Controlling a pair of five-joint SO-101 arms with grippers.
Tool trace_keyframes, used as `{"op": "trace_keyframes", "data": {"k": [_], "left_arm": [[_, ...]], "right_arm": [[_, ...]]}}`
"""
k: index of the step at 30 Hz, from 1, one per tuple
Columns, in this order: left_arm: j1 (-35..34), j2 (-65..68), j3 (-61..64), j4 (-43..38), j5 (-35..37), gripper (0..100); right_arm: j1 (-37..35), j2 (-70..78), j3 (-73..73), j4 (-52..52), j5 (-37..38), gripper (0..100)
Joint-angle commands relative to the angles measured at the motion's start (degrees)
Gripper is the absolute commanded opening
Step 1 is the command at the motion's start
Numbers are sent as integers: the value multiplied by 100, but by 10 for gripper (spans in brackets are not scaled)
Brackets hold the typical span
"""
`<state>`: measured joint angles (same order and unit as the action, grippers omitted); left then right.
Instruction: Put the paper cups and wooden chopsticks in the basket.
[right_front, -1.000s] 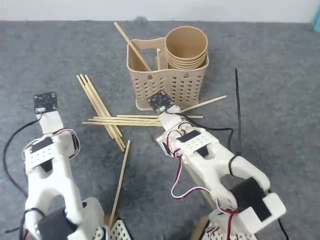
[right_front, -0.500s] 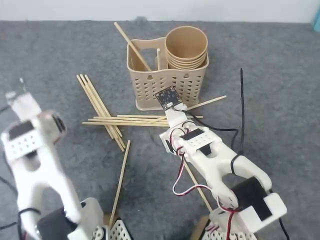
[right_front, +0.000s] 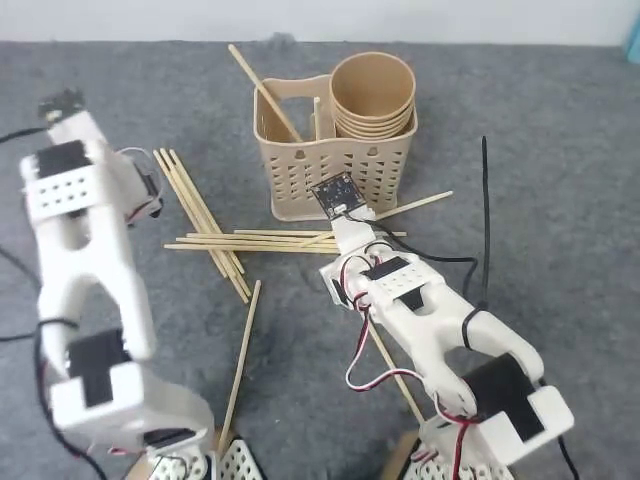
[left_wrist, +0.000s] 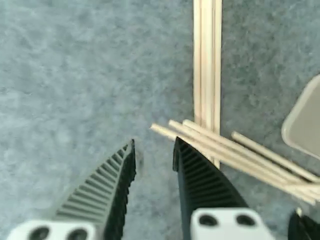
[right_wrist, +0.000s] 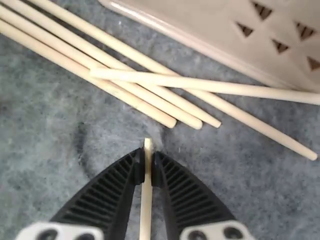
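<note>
A beige basket (right_front: 300, 175) stands at the back, with a stack of paper cups (right_front: 372, 95) in one compartment and a chopstick (right_front: 265, 90) leaning in the other. Several wooden chopsticks (right_front: 200, 215) lie crossed on the grey carpet in front of it. My right gripper (right_wrist: 146, 154) is shut on one chopstick (right_wrist: 146, 192), low over the carpet just short of the basket wall (right_wrist: 240, 35). That chopstick's tail (right_front: 400, 385) shows under the right arm. My left gripper (left_wrist: 154, 145) hangs open above the carpet, one fingertip (left_wrist: 182, 150) beside the ends of crossed chopsticks (left_wrist: 235, 157).
A lone chopstick (right_front: 243, 345) lies between the arms near the front. Another (right_front: 415, 205) lies slanted by the basket's front right corner. A black cable (right_front: 478, 230) trails over the carpet on the right. The left arm (right_front: 75, 215) stands tall at the left.
The left arm has risen and swung away from the front toward the chopstick pile. The right arm edged toward the basket a second ago and has since kept still.
</note>
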<state>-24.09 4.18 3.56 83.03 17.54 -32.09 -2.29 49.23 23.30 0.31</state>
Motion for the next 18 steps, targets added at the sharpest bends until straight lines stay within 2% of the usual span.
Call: {"op": "trace_keyframes", "data": {"k": [1, 6, 11, 18], "left_arm": [[246, 527, -242, -686, 158, 124], [475, 1398, -251, -1292, 457, 124], [501, 2145, -277, -2268, 598, 120], [545, 2312, -514, -2084, 598, 119]], "right_arm": [[101, -84, -53, 66, -35, 6], [259, -75, -70, -66, -35, 6], [242, -75, -62, -84, -26, 6], [242, -75, -62, -84, -26, 6]]}}
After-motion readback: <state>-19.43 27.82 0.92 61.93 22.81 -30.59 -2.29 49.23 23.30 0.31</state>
